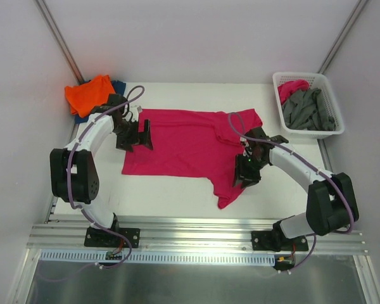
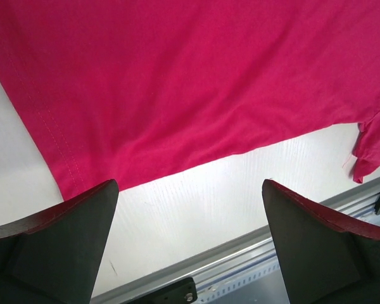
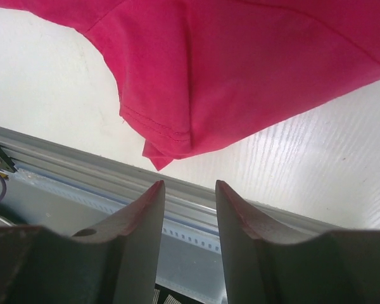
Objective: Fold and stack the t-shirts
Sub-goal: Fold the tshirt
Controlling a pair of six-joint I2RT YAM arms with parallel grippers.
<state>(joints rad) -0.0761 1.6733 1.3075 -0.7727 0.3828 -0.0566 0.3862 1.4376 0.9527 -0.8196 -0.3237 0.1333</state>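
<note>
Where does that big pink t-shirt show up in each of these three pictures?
Top external: the pink t-shirt lies spread flat mid-table between the arms.
Left wrist: it fills the upper half, its side edge nearest.
Right wrist: it lies across the top, a sleeve drooping toward the camera.
Shared landmark: the metal rail along the table's near edge.

A matt magenta-pink cloth t-shirt (image 1: 183, 142), hem visibly stitched, lies on a white table (image 1: 171, 193) with a faintly ribbed sheen; at two o'clock, a white plastic lattice basket (image 1: 278, 95); at six o'clock, a silver metal rail (image 1: 196, 227).
</note>
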